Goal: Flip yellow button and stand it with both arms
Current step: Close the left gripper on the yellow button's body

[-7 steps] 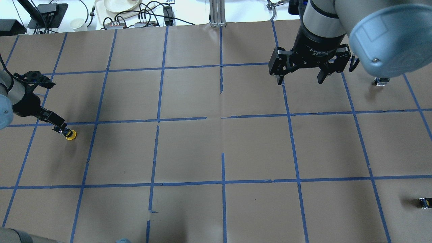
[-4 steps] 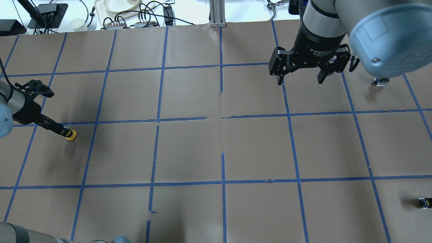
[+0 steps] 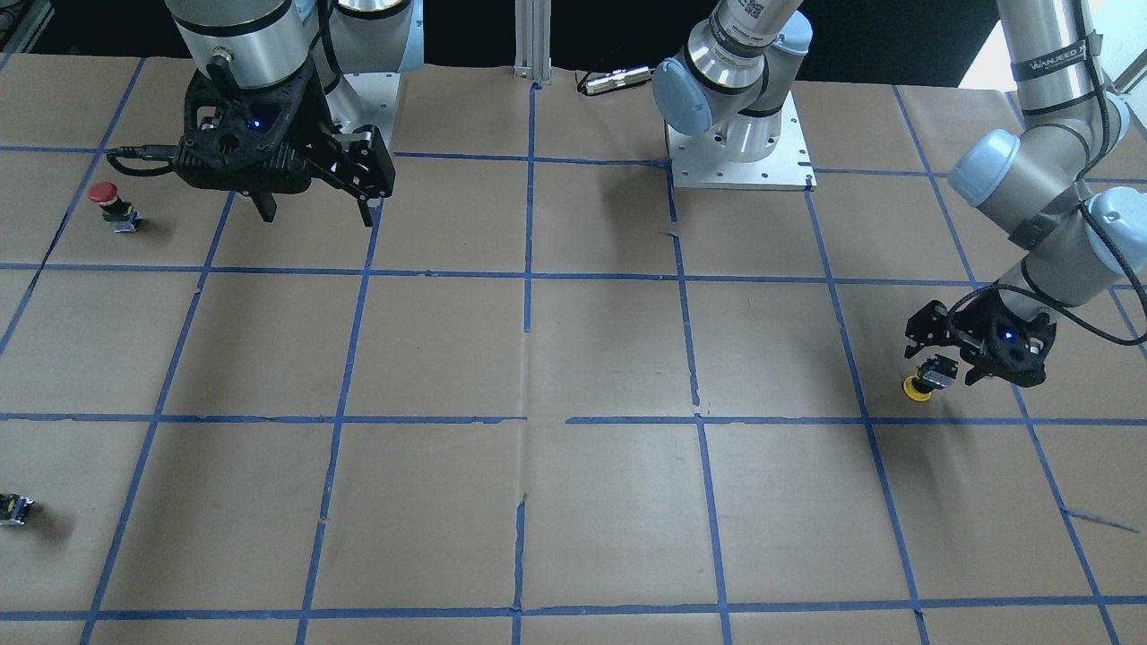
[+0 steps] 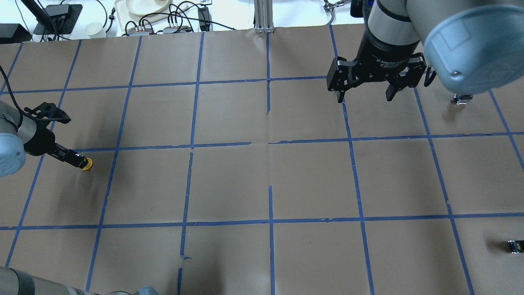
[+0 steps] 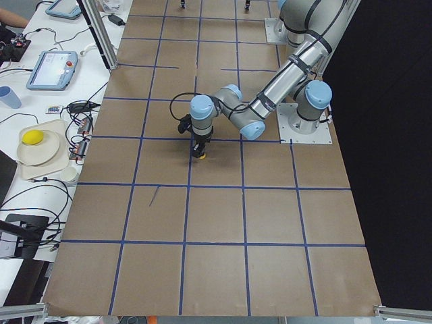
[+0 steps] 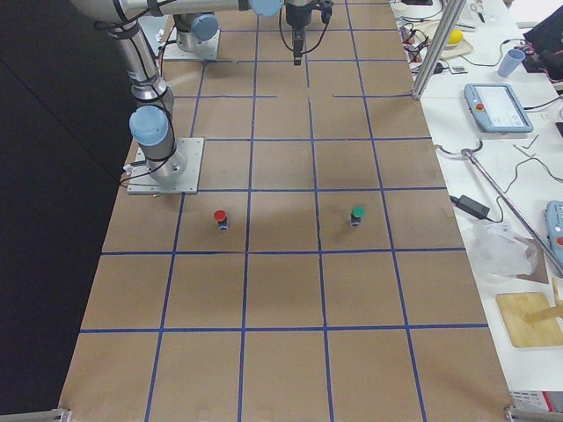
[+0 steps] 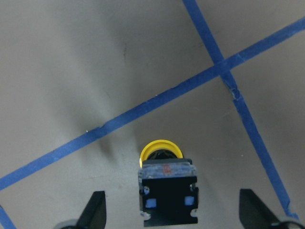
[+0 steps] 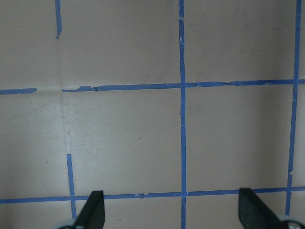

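The yellow button (image 7: 161,149) lies on the brown paper with its yellow cap pointing away from my left gripper and its grey-black contact block (image 7: 167,191) towards it. It also shows in the overhead view (image 4: 86,164) and the front view (image 3: 916,387). My left gripper (image 4: 73,159) is low at the table's left side. Its fingers (image 7: 96,206) stand wide apart on either side of the button, open, not touching it. My right gripper (image 4: 364,98) hangs open and empty over the far right part of the table, far from the button.
A red-capped button (image 3: 107,204) stands near my right gripper. A small dark block (image 3: 13,508) sits at the right side's near edge; it shows a green top in the exterior right view (image 6: 357,214). Blue tape lines (image 4: 270,143) grid the paper. Cables and a tray (image 4: 143,8) lie beyond the far edge.
My left wrist has moved lower, so the gripper is closer to the button. The button stays in place. The right arm has not moved.
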`<action>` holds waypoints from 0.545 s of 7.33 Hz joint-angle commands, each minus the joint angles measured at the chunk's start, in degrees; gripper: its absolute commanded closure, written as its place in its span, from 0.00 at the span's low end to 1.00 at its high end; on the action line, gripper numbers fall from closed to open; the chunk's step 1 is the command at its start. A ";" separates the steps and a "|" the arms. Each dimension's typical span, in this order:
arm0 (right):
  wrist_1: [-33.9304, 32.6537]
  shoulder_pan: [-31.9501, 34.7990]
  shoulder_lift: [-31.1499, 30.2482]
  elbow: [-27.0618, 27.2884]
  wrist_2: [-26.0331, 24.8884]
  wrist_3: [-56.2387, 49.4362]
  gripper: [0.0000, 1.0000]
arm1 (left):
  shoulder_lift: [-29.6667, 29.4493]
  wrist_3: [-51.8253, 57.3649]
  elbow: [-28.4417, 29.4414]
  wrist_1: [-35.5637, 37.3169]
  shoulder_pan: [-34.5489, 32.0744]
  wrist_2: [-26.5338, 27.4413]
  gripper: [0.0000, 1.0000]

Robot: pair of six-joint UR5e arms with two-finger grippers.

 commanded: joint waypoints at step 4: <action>-0.04 0.00 -0.08 0.00 -0.13 -0.09 0.00 | -0.64 -8.30 0.30 0.50 -0.45 -0.04 0.09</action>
